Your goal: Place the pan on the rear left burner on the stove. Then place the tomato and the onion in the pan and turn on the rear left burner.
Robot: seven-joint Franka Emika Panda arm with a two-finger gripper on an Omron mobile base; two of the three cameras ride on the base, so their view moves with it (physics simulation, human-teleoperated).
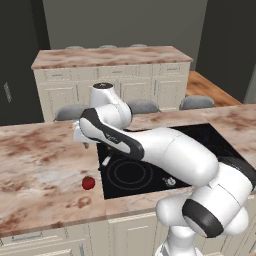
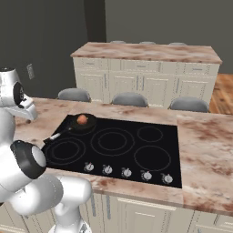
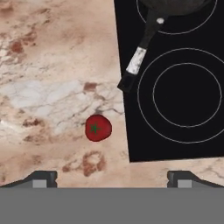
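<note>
The gripper (image 3: 112,180) hangs over the marble counter (image 3: 48,83), its two tips spread wide, pinching nothing; one tomato (image 3: 98,128) lies on the counter just left of the stove (image 3: 183,140), apart from its edge; one pan (image 2: 83,122) sits on the rear left burner (image 3: 176,19), its handle (image 3: 139,59) reaching out past the glass edge; one onion (image 2: 82,119) rests inside the pan; five silver knobs (image 2: 127,172) line the stove's front; three grey stools (image 2: 130,99) stand behind the counter; bare marble lies all round the tomato.
</note>
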